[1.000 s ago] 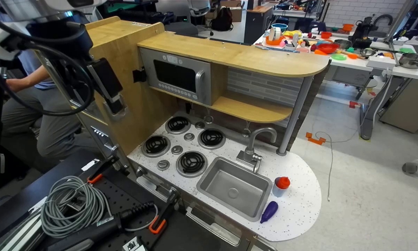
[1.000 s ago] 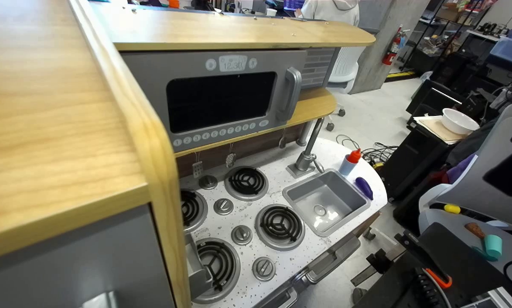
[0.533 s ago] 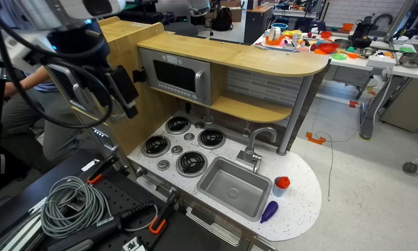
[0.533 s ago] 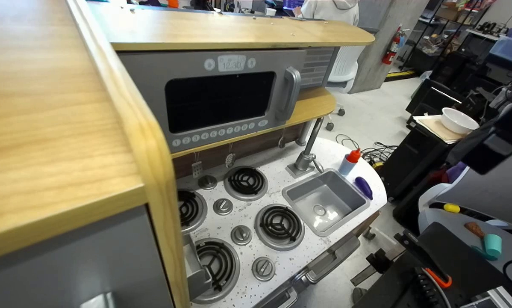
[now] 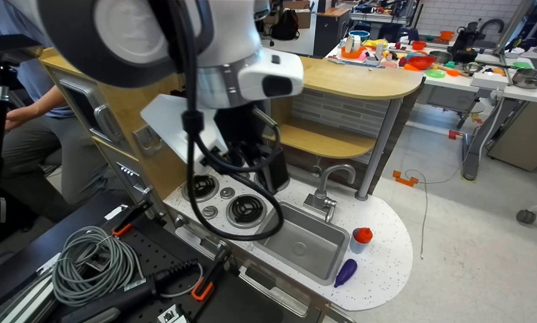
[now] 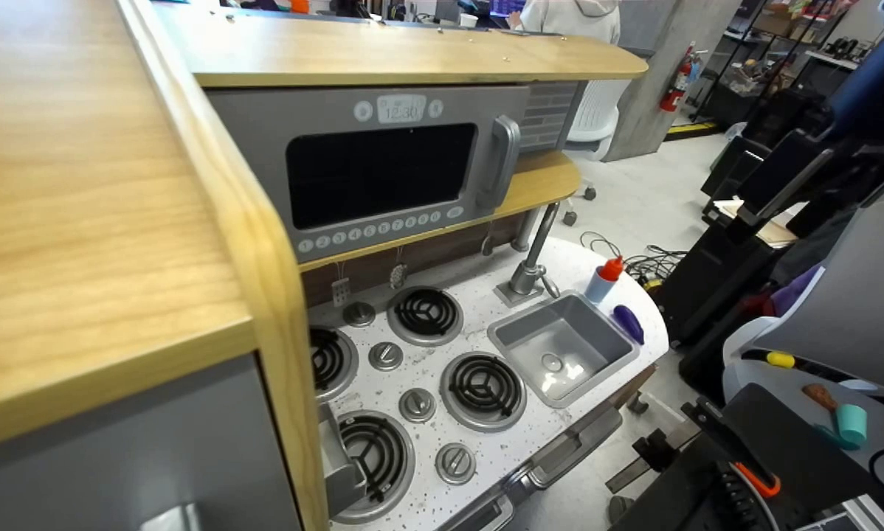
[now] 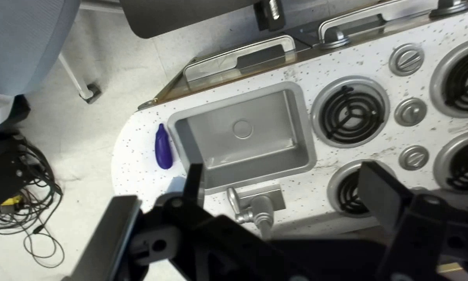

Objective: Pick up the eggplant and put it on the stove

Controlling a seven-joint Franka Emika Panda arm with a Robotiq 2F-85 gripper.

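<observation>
The dark purple eggplant lies on the rounded white counter end beside the sink, in both exterior views (image 5: 346,272) (image 6: 628,324) and in the wrist view (image 7: 164,148). The pale stove with black coil burners shows in both exterior views (image 5: 218,202) (image 6: 421,369), partly covered by the arm or the cabinet, and at the right of the wrist view (image 7: 383,152). My gripper (image 7: 283,166) is open and empty, high above the counter, with the faucet and sink edge showing between its fingers. The eggplant lies well outside its left finger. In an exterior view, cables and the arm partly hide the gripper.
The steel sink (image 5: 277,207) lies between stove and eggplant. A tall faucet (image 5: 326,184) stands behind it. A cup (image 5: 359,247) with a red-topped object (image 5: 364,234) stands near the eggplant. A wooden shelf (image 5: 324,137) and toy microwave (image 6: 383,177) overhang the back.
The arm and gripper have swung from beside the tall cabinet out over the stove and sink side, entering further into both exterior views. The eggplant, cup and stove have not moved.
</observation>
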